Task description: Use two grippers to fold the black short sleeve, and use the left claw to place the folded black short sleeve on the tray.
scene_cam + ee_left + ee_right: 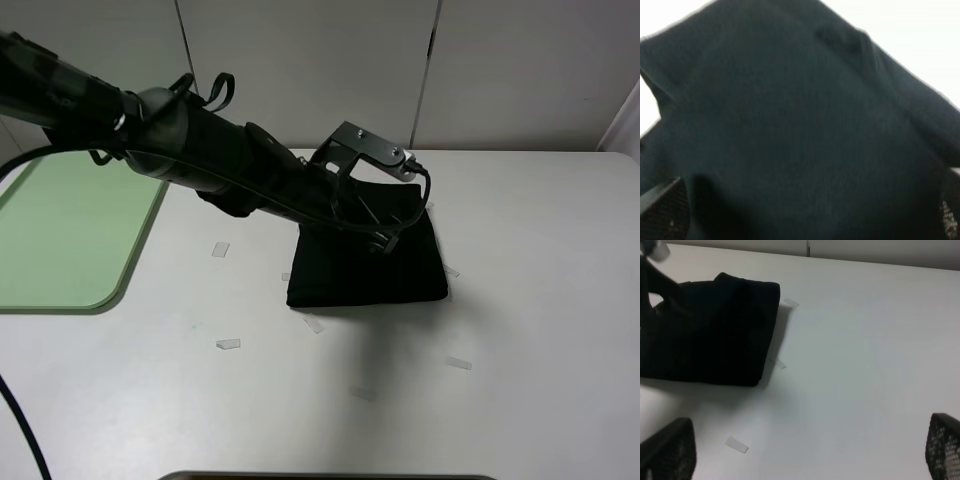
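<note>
Black short sleeve (800,125) well below left fingers (665,210).

The left arm (200,150) is black throughout, with a thick, smooth, rounded casing; thin black cable loops (215,88) stand up from its upper joint; a flat dark metal bracket (372,147) with small pale screw heads caps the wrist; a black cable (412,205) curves down beside it; the fingers (670,452) of the right claw are black with a fine dotted mesh texture.
</note>
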You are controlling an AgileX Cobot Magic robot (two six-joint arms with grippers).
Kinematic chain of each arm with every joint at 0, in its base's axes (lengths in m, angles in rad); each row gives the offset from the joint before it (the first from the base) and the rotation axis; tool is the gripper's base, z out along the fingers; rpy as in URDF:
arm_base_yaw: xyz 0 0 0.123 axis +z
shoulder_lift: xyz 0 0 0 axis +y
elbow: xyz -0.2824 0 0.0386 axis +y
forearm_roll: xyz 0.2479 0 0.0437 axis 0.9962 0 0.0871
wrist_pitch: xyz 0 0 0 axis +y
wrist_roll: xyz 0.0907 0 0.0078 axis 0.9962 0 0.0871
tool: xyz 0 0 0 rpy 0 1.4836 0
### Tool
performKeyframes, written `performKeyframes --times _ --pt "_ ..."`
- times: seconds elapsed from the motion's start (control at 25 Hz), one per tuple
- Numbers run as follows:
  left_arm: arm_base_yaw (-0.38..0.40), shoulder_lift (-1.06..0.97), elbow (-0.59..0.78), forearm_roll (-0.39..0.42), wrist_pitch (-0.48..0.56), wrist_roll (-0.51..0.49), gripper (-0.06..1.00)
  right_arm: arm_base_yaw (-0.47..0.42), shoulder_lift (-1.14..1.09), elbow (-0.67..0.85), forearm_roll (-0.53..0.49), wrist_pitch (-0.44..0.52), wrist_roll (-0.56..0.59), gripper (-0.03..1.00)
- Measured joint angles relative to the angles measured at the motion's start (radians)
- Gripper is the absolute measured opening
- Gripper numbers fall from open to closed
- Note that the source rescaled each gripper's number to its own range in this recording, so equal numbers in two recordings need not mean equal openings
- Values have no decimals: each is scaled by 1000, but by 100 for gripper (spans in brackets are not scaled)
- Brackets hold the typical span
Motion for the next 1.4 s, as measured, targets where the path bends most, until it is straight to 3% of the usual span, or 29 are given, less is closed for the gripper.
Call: performKeyframes --times 0.2,0.32,0.64,0.84,1.16,1.4 --pt "15 -113 -1 0 3 -19 100 0 0 0 0 0 0 100" --pt "45 -175 18 0 51 -82 100 0 0 0 0 0 0 100" --pt "240 -275 149 33 376 -360 100 0 0 0 0 0 0 100" --pt "374 -277 213 65 542 -420 100 0 0 0 0 0 0 100" --pt "454 -267 276 62 552 -427 100 0 0 0 0 0 0 100" --pt "443 -146 276 -54 543 -374 97 0 0 0 0 0 0 100"
